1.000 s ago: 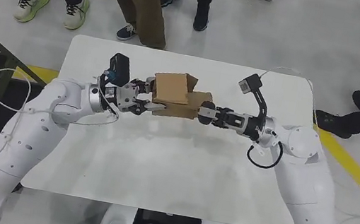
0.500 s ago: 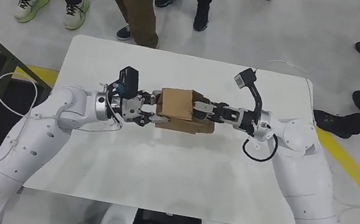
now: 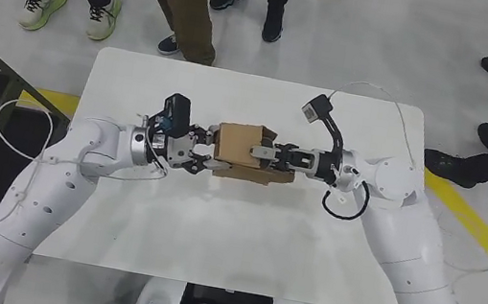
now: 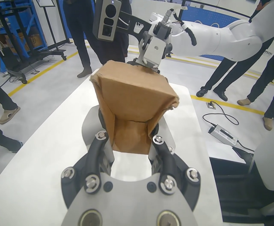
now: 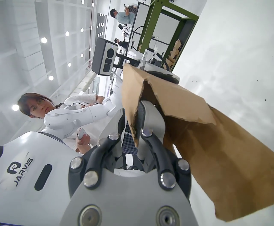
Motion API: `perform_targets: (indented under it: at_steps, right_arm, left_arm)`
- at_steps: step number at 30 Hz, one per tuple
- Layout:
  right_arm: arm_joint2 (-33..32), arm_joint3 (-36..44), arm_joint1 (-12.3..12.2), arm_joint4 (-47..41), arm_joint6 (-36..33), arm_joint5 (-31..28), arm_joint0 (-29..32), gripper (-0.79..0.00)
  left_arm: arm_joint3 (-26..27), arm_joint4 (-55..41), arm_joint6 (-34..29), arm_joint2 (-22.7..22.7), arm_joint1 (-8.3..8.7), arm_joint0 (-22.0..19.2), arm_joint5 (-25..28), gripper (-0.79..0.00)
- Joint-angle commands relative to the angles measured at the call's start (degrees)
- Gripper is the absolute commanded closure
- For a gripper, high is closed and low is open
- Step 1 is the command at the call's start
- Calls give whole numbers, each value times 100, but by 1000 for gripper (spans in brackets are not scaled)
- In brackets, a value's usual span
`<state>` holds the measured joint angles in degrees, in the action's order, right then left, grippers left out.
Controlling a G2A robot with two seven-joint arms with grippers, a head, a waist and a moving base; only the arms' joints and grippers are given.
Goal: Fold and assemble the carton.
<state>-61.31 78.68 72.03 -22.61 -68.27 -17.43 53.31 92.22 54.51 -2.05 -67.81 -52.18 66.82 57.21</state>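
over the middle of my white surface (image 3: 211, 234), toward its far side, the brown carton (image 3: 242, 140) is held between both arms. my left tool (image 3: 202, 157) is partly open across its left end; my right tool (image 3: 268, 153) is closing around a torn flap wall on its right end.

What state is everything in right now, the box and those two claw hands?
carton: partly folded, end flaps open, held between both grippers.
left gripper: partly open around the carton's end.
right gripper: slightly open, closing around a flap at the carton's other end.
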Motion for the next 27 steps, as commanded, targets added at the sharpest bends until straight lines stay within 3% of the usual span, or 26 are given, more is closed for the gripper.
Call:
perform_targets:
  at_steps: [1,4,13,27]
  right_arm:
    - [14,-26,3,-57,20,-9,-7,0]
    - [-6,-82,-4,-105,29,-24,-21,0]
    - [-96,-69,-66,198,107,-11,-18,0]
    - [196,-21,-41,225,244,100,9,0]
  left_arm:
    - [2,27,7,7,-6,-6,1,-391]
    - [-5,50,22,10,-14,-9,2,-785]
    - [135,92,124,-173,-3,87,-7,-785]
    - [433,922,447,-176,-46,163,-313,-785]
